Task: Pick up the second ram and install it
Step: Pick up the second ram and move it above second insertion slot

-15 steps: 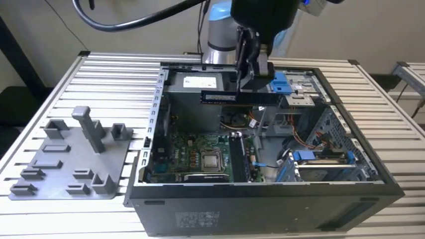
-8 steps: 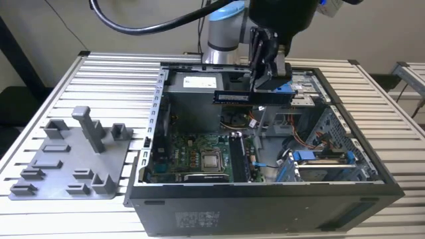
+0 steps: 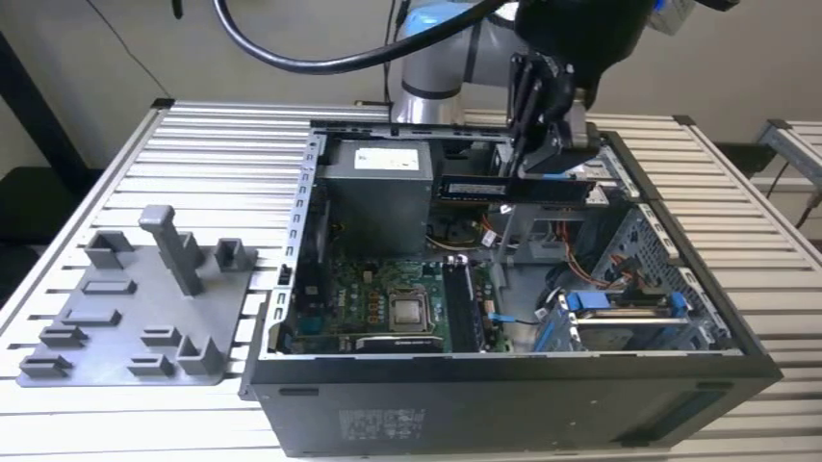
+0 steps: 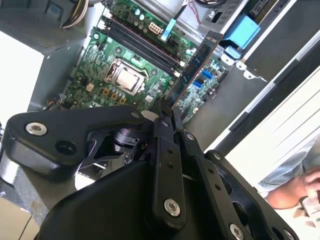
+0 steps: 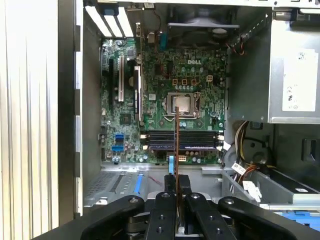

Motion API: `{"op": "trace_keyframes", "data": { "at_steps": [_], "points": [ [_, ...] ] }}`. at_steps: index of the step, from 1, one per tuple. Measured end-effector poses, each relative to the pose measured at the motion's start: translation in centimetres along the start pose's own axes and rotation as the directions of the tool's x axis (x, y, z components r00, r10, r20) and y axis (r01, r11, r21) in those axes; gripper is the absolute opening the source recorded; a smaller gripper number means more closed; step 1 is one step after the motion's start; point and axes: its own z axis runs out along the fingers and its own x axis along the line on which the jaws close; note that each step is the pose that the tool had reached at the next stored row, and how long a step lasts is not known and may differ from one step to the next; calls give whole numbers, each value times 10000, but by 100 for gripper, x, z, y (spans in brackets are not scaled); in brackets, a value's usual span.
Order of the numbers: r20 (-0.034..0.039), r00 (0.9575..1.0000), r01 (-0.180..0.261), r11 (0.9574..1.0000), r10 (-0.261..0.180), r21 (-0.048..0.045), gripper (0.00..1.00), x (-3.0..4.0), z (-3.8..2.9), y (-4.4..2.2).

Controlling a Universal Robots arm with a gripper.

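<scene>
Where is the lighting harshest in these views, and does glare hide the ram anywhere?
First wrist view: the table washes out near white, yet the ram stands clear against the motherboard. Second wrist view: the table glares too; the gripper on the ram is dark. Exterior view: even light, case interior shaded; no glare on the ram.

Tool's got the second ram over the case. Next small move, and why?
Probably turn the tool so the second ram runs along the memory slots before lowering. In both wrist views it lies crosswise to them, and the exterior view shows it held off to one side of the motherboard.
</scene>
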Motion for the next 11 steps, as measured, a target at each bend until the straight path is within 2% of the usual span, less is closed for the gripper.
{"op": "trace_keyframes", "data": {
  "at_steps": [3,11],
  "points": [
    [1,10000,0,10000,0,-2,14,0,-1,-58],
    [0,10000,0,10000,0,-2,14,-14,-1,-60]
  ]
}}
